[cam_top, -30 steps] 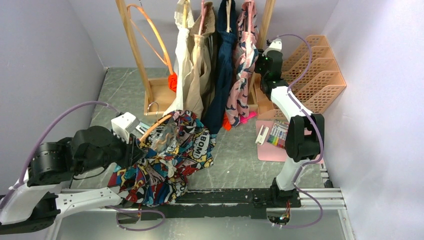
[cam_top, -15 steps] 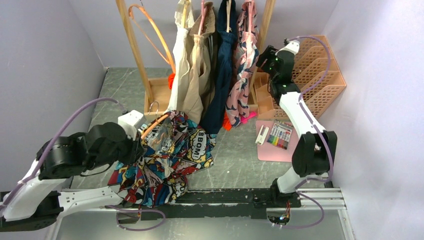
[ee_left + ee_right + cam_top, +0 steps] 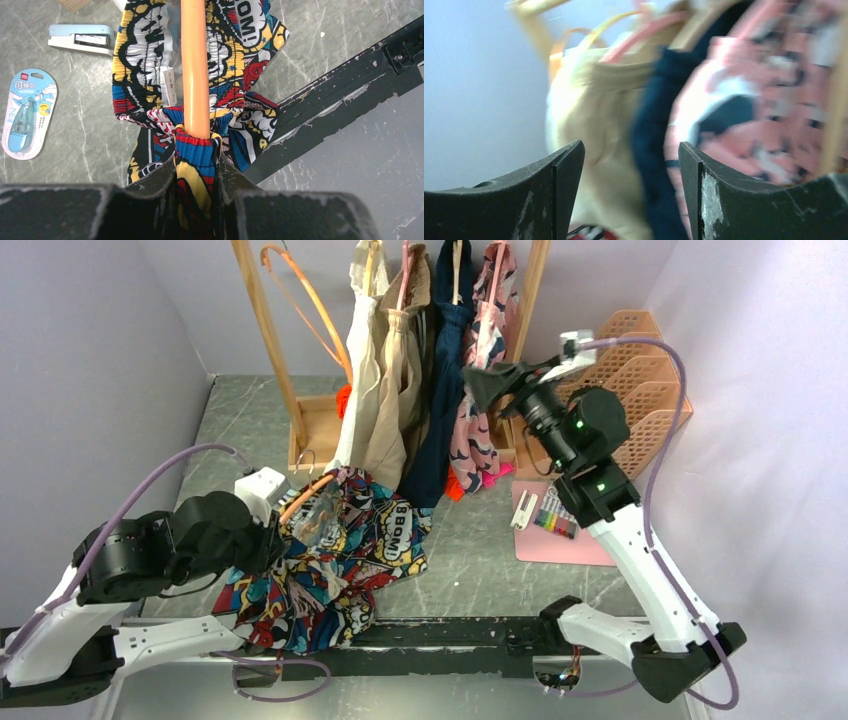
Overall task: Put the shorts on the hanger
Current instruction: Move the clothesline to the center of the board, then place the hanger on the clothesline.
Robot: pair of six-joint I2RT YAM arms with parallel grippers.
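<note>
We judge threading is underway: left gripper (image 3: pixel 196 162) clamped on shorts (image 3: pixel 345 560) waistband at hanger (image 3: pixel 195 70), lower left; right gripper (image 3: pixel 631 150) spread, empty, upper middle, needed next on the loose side.

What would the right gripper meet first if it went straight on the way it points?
Probably the hanging navy garment, roughly centred between the open jaws of the right gripper, cream garment just left of it; blur leaves depth unsure.

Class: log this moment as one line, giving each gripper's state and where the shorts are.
left gripper: shut on shorts and hanger | right gripper: open, empty, facing hung clothes | shorts: bunched around hanger
</note>
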